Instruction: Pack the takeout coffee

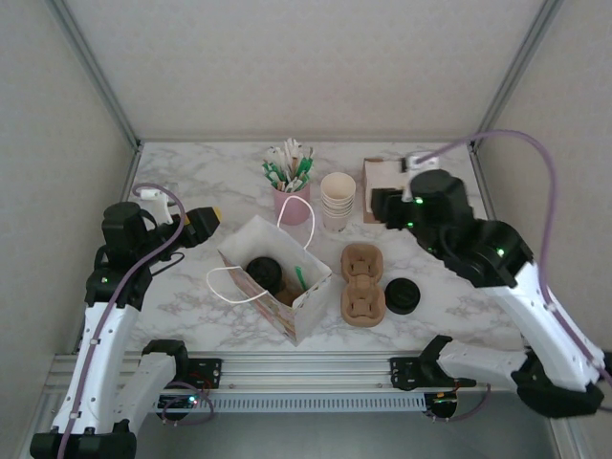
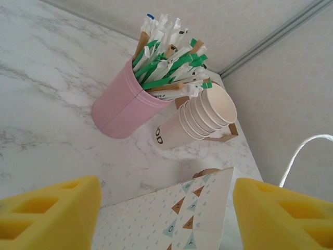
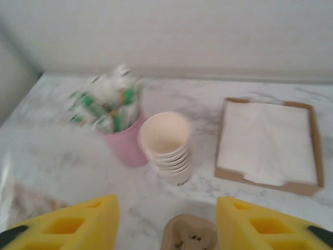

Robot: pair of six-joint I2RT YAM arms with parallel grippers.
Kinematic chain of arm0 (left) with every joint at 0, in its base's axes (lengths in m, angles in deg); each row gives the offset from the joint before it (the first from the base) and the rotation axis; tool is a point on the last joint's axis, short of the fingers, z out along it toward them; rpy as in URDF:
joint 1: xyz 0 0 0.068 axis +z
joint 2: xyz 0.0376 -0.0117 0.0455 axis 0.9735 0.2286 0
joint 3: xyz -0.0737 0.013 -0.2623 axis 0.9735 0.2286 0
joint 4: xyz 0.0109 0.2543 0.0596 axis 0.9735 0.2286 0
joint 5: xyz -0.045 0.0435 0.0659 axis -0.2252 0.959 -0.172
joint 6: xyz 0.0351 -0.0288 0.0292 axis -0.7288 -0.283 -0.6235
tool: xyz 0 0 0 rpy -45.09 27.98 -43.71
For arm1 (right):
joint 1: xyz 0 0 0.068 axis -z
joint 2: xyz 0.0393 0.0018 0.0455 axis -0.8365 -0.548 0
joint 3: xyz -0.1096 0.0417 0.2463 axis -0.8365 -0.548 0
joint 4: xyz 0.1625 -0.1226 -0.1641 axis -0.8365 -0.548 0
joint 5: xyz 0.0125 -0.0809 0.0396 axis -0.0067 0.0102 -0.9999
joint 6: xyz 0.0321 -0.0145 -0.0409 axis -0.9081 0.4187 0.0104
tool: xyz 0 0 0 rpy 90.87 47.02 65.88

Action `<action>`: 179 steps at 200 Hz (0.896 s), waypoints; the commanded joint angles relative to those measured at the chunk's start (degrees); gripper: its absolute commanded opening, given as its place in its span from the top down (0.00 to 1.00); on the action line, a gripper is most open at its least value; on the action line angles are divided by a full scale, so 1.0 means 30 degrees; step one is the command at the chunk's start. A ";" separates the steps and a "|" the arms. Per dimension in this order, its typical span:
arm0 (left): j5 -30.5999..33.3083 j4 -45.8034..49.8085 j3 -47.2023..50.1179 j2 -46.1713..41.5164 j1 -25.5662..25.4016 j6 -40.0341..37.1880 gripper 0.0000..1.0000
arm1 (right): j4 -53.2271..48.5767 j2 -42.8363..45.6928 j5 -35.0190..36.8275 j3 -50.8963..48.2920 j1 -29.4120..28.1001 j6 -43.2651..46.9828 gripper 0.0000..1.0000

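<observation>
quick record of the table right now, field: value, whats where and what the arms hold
bag: open, standing, centre
in bag: dark lidded cup
on table: second dark lidded cup, right of cup carrier
back row: pink holder, cream cup stack, napkin tray
left jaws: open, empty
right jaws: open, empty

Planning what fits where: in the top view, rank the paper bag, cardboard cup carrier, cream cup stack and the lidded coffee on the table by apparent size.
1. paper bag
2. cardboard cup carrier
3. cream cup stack and lidded coffee: they look about equally wide from above, so I won't rank them.
</observation>
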 commanded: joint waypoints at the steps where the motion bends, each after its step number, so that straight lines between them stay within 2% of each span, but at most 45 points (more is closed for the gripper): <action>1: 0.0243 0.0180 -0.0047 0.0121 0.0018 0.0042 0.32 | 0.1905 0.0420 -0.1809 -0.1992 0.2869 -0.2477 0.45; 23: 0.0213 0.0269 -0.0088 0.0263 0.0007 0.0026 0.32 | 0.1915 -0.0573 -0.6037 -0.3229 0.6717 -0.3980 0.44; 45: 0.0257 0.0327 -0.0121 0.0243 0.0014 0.0023 0.32 | 0.2760 -0.2287 -0.9636 -0.4738 0.9506 -0.5052 0.40; 79: 0.0330 0.0388 -0.0092 0.0323 0.0009 0.0009 0.32 | 0.5504 -0.4801 -1.1944 -0.7315 1.2339 -0.6717 0.33; 95: 0.0301 0.0418 -0.0121 0.0383 0.0010 0.0021 0.31 | 0.6662 -0.5966 -1.2302 -0.7991 1.2935 -0.7408 0.33; 131: 0.0315 0.0432 -0.0121 0.0405 0.0022 0.0004 0.31 | 0.8248 -0.8129 -1.2662 -0.7977 1.2998 -0.8058 0.33; 179: 0.0313 0.0497 -0.0150 0.0458 0.0007 0.0008 0.31 | 0.9469 -1.0806 -1.1793 -0.7161 1.3008 -0.8484 0.33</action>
